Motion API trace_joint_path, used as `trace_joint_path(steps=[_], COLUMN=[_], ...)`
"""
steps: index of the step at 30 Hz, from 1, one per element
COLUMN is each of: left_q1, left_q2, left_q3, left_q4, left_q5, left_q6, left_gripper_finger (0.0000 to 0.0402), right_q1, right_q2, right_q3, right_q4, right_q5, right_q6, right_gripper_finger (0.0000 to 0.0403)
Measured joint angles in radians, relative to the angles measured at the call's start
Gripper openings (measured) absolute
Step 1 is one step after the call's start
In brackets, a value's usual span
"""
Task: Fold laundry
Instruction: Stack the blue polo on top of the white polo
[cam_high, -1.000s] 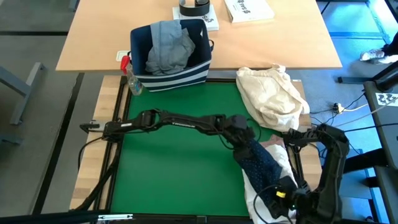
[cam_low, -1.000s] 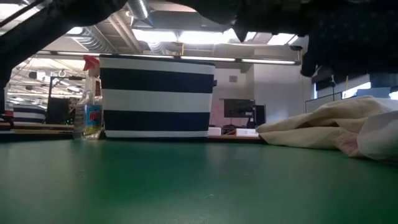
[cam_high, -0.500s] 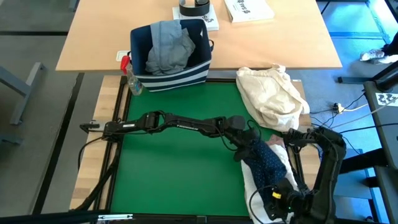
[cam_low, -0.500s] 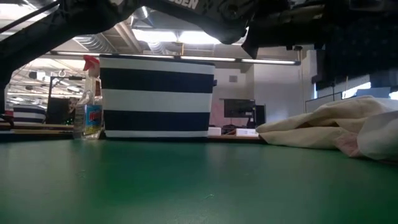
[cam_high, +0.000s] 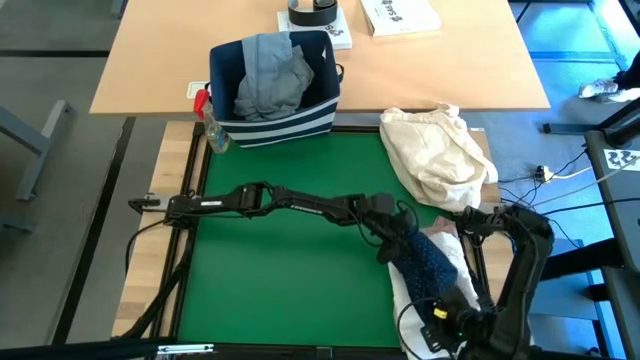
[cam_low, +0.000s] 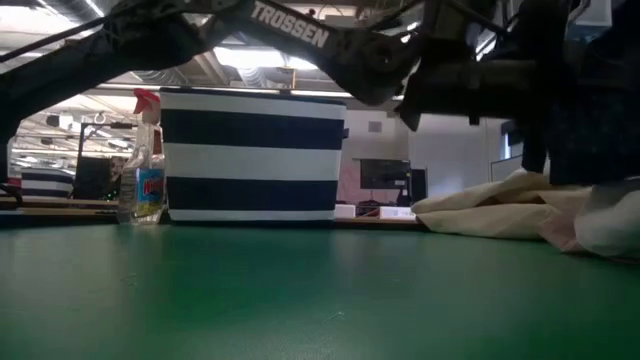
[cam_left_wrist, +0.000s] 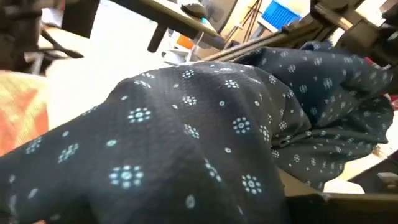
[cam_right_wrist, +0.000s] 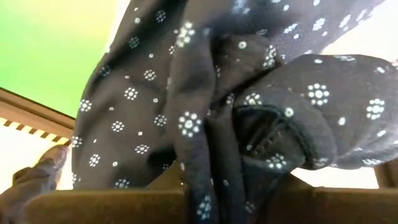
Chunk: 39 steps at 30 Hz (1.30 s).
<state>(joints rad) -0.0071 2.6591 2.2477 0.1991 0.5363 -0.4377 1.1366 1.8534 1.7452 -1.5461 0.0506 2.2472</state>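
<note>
The navy white-dotted shirt (cam_high: 428, 265) stretches along the mat's right side between my two grippers, and it fills both wrist views (cam_left_wrist: 186, 124) (cam_right_wrist: 155, 112). My left gripper (cam_high: 393, 232) is at its far end and my right gripper (cam_high: 447, 318) at its near end, each shut on it. In the low view the shirt (cam_low: 590, 90) hangs dark above the table. Under it lie the white shirt (cam_high: 408, 300) and the pale pink top (cam_high: 441, 233). The light grey jeans (cam_high: 268, 75) sit in the striped bin. My left gripper holds the navy dotted shirt by its far end (cam_high: 403, 240), reaching in from the table's left; the cloth drapes over the fingers and hides the hold. That end is lifted off the mat. My right gripper holds the shirt's near end by a bunched fold of several layers (cam_right_wrist: 249, 130). The cloth covers the fingertips.
The cream-beige bundle (cam_high: 437, 150) lies at the mat's far right corner. The navy striped bin (cam_high: 275, 120) and a spray bottle (cam_high: 209, 128) stand at the far edge. The green mat (cam_high: 280, 280) lies bare to the left of the shirts.
My left arm has come down lower over the mat and shifted slightly toward the near edge, keeping hold of the shirt. My right gripper has moved toward the near edge. The navy shirt stretches about as far as before between the two grippers.
</note>
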Motion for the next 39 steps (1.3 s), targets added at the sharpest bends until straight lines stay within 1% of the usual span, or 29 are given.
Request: trace_joint_path(steps=[4, 8, 10, 12, 16, 18, 20, 24, 26, 29, 32, 35, 37, 39], left_q1=[-0.004, -0.005, -0.003, 0.004, 0.017, 0.023, 0.028, 0.043, 0.052, 0.065, 0.074, 0.084, 0.086, 0.084], left_q2=[0.003, -0.001, -0.003, -0.003, -0.005, -0.008, -0.013, -0.024, -0.046, -0.084, -0.111, -0.135, -0.16, -0.199], left_q3=[0.0, 0.0, 0.0, 0.0, 0.0, 0.006, 0.032, 0.109, 0.101, 0.097, 0.098, 0.097, 0.096, 0.096], left_q4=[0.0, -0.01, -0.027, -0.047, -0.066, -0.067, -0.097, -0.179, -0.192, -0.32, -0.439, -0.523, -0.571, -0.624], left_q5=[0.006, 0.012, 0.012, 0.028, 0.089, 0.123, 0.166, 0.195, 0.204, 0.218, 0.19, 0.139, 0.099, 0.068], left_q6=[-0.003, -0.052, -0.083, -0.107, -0.155, -0.164, -0.166, -0.163, -0.162, -0.126, -0.066, -0.031, 0.001, 0.045], left_gripper_finger=[0.0034, 0.0045, 0.0064, 0.009, 0.0145, 0.0166, 0.0178, 0.0181, 0.0176, 0.017, 0.0165, 0.016, 0.0157, 0.0156], right_q1=[0.0, 0.0, 0.001, 0.004, 0.022, 0.032, 0.043, 0.061, 0.076, 0.1, 0.118, 0.127, 0.127, 0.127], right_q2=[0.035, 0.052, 0.053, 0.053, 0.051, 0.049, 0.044, 0.036, 0.036, 0.036, 0.026, 0.024, 0.024, 0.023], right_q3=[-0.016, -0.017, -0.017, -0.016, -0.016, -0.013, -0.001, 0.064, 0.103, 0.159, 0.186, 0.225, 0.259, 0.293], right_q4=[0.059, 0.092, 0.102, 0.1, 0.088, 0.085, 0.083, 0.047, 0.018, -0.021, -0.021, -0.022, -0.023, -0.024], right_q5=[-0.018, -0.024, -0.035, -0.069, -0.117, -0.132, -0.134, -0.132, -0.129, -0.129, -0.13, -0.109, -0.072, 0.002], right_q6=[0.0, 0.0, 0.0, 0.0, -0.001, 0.0, 0.0, -0.005, -0.012, -0.003, -0.003, -0.008, -0.031, -0.07], right_gripper_finger=[0.0058, 0.009, 0.0116, 0.0146, 0.0203, 0.0223, 0.0237, 0.0247, 0.0247, 0.0247, 0.0247, 0.0247, 0.0247, 0.0247])
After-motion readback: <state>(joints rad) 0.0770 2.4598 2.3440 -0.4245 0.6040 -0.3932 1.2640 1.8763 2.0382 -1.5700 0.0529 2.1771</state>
